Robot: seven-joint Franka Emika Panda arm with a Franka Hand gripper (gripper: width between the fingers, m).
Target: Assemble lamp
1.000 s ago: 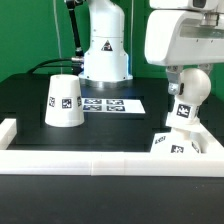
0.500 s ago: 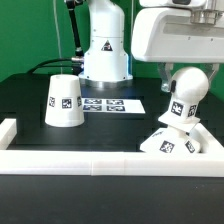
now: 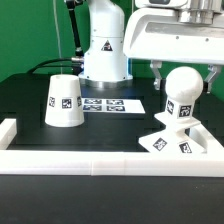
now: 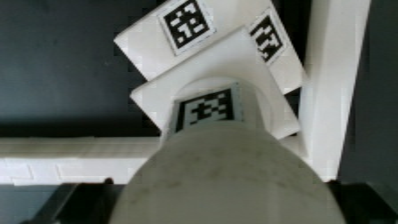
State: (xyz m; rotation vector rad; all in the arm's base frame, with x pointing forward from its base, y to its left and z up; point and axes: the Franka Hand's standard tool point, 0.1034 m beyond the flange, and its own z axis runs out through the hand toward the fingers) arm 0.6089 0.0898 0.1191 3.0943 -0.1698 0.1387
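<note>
The white bulb (image 3: 183,85) stands upright on its short stem on the flat angular base (image 3: 172,142), at the exterior view's right by the front wall. My gripper (image 3: 185,75) hangs over the bulb, closed, with one finger against each side of its round head. In the wrist view the bulb (image 4: 222,170) fills the space between the dark fingers of my gripper (image 4: 222,205), and the tagged base (image 4: 196,30) lies beyond it. The cone shade (image 3: 65,102) stands wide end down at the exterior view's left, apart from the rest.
A low white wall (image 3: 100,165) runs along the table's front and sides, also seen in the wrist view (image 4: 54,160). The marker board (image 3: 108,104) lies mid-table. The white robot pedestal (image 3: 105,50) stands behind it.
My gripper has moved slightly sideways, at the same height over the bulb. The bulb and base have stayed at the right by the wall.
</note>
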